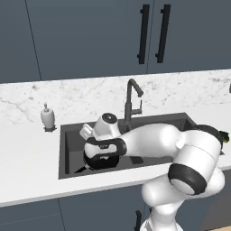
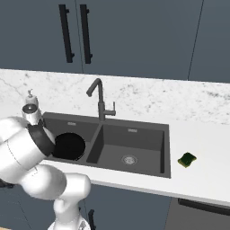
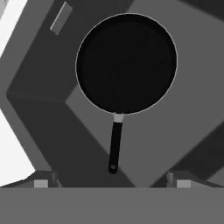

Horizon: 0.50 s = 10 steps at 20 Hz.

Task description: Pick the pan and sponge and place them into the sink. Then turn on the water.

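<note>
I found the pan [image 3: 127,63] lying flat in the left basin of the sink [image 2: 134,134], its handle running lengthwise toward my gripper [image 3: 113,183]. The jaws stood spread wide, holding nothing. The sponge [image 2: 187,159] sat on the counter [image 2: 202,143], right of the sink.

Black pan [image 3: 127,63], green sponge [image 2: 187,159]

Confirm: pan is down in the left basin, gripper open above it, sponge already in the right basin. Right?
Not quite. The sponge is not in the sink; the right base view shows it lying on the counter to the right of the right basin. The rest holds: the pan sits in the left basin, and the hand view shows the gripper open above its handle.
</note>
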Motion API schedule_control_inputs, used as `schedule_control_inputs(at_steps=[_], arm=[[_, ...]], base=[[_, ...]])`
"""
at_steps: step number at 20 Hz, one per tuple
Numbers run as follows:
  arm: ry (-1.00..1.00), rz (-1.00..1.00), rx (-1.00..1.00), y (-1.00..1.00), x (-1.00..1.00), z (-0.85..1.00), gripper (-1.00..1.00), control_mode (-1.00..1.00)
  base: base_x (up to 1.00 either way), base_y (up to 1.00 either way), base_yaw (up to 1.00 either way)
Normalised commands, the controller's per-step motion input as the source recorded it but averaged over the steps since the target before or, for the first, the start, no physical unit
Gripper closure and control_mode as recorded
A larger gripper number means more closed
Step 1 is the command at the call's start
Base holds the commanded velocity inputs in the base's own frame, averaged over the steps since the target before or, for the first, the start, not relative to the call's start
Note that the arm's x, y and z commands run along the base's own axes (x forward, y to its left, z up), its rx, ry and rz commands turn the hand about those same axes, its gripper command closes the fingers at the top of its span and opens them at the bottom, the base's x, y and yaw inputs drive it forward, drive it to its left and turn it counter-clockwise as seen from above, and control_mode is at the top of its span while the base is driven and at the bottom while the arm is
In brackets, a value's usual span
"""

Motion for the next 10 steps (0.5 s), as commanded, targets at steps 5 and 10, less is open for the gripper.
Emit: schedule_control_inputs(at_steps=[5, 10], arm=[[-0.20, 0.01, 0.00, -0.05, -0.47, 0.99, -1.00, -1.00], [-0.03, 0.05, 0.00, -0.32, -0.51, 0.96, -1.00, -1.00]], base=[[0.00, 0.00, 0.00], [0.00, 0.00, 0.00]])
